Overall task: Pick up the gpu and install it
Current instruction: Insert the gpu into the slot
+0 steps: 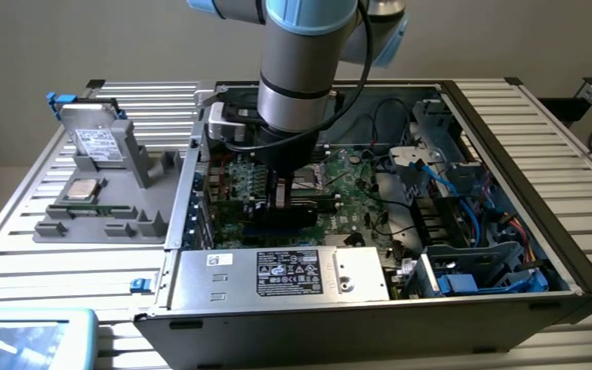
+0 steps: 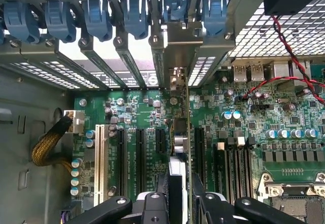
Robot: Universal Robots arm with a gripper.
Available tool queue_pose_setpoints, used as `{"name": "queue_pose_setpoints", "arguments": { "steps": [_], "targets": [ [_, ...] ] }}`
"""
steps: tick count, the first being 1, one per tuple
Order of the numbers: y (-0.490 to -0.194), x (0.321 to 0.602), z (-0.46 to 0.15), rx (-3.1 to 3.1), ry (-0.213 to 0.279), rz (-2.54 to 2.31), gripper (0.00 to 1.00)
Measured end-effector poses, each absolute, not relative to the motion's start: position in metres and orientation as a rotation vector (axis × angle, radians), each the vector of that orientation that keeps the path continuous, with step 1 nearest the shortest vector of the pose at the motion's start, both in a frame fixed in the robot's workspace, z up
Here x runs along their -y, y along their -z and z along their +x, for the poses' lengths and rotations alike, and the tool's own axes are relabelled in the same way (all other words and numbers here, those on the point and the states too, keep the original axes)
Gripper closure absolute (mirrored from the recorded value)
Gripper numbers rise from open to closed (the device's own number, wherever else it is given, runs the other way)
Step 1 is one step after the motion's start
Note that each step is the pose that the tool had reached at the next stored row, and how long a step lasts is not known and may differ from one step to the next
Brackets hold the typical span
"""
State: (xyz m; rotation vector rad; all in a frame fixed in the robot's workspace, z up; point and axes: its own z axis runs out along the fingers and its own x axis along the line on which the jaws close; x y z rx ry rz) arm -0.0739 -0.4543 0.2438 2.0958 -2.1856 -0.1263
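The gpu (image 2: 183, 142) stands on edge inside the open computer case (image 1: 502, 154), seen edge-on in the wrist view over a slot of the green motherboard (image 2: 132, 107). Its silver end bracket (image 2: 181, 43) sits against the rear slot openings, under a blue clip. My gripper (image 2: 180, 206) is shut on the card, one black finger (image 2: 152, 206) on each side. In the exterior view the gripper (image 1: 287, 202) reaches down into the case and the gpu's dark cooler (image 1: 287, 220) shows just below it, low on the board.
Blue retention clips (image 2: 96, 16) line the rear slots. Red and black wires (image 2: 289, 56) and the CPU socket (image 2: 297, 193) lie near the card. A grey holder (image 1: 101, 208) at the exterior view's left carries a hard drive (image 1: 99, 140). The power supply (image 1: 275, 274) fronts the case.
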Motion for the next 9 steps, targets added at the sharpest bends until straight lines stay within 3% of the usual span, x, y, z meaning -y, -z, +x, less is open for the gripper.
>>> {"name": "queue_pose_setpoints", "arguments": {
  "steps": [9],
  "targets": [
    [-0.2436, 0.4543, -0.0748, 2.182, 0.126, 2.1, 0.71]
  ]
}}
